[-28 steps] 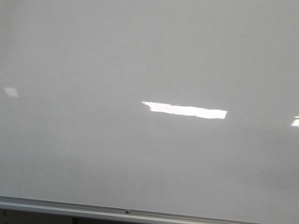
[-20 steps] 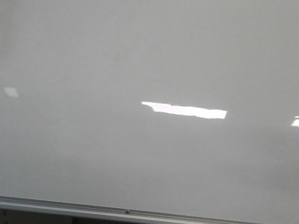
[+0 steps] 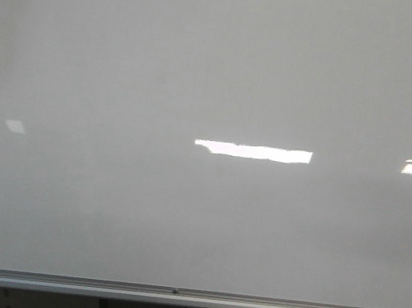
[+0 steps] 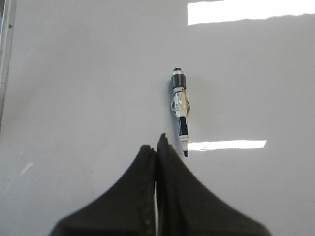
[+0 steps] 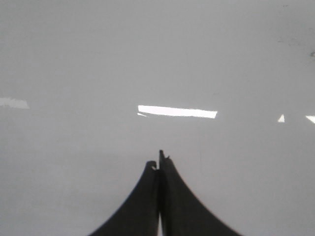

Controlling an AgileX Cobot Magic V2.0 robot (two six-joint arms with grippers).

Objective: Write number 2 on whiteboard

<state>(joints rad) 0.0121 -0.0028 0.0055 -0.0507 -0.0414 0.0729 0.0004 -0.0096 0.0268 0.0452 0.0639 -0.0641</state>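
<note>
No number 2 shows on the whiteboard [image 3: 214, 87] yet; its glossy white face fills my front view, silver frame along the near edge. I judge it rigid and slick, so light pressure will do. A marker [image 4: 180, 112] sits on the board just beyond my left gripper [image 4: 157, 150]; I'd grasp its light, stiff barrel mid-body. Its label is unreadable. Both the left and the right gripper [image 5: 158, 164] have fingers pressed together, empty.
</note>
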